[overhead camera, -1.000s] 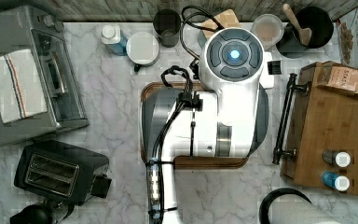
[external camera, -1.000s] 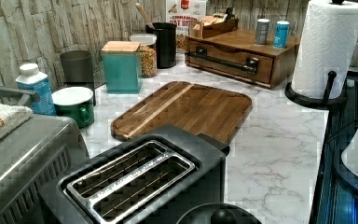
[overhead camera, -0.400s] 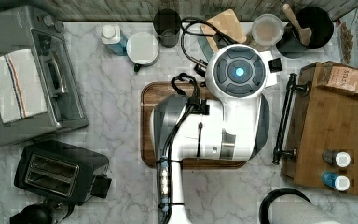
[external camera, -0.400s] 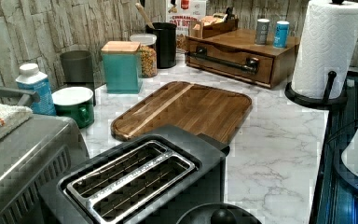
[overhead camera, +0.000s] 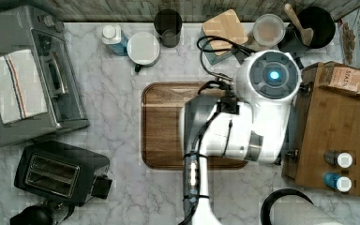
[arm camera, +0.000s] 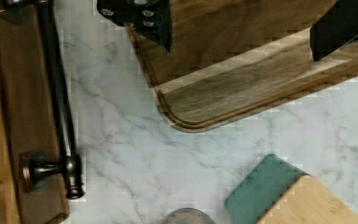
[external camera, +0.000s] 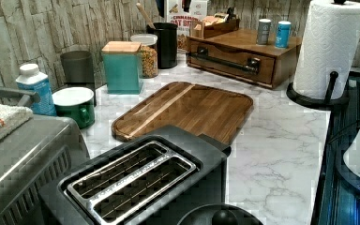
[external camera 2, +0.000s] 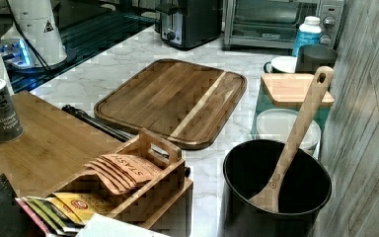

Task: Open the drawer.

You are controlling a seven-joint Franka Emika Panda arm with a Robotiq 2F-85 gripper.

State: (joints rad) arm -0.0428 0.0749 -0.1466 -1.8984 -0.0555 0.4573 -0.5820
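My arm has swung toward the drawer [external camera: 234,58]; my gripper [arm camera: 242,28], fingers spread, hovers near its black handle [arm camera: 58,102], drawer closed.

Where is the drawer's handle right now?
The black bar handle runs along the drawer front at the left view's upper right, facing the wooden board. In the wrist view it lies off the open gripper, across bare marble from it.
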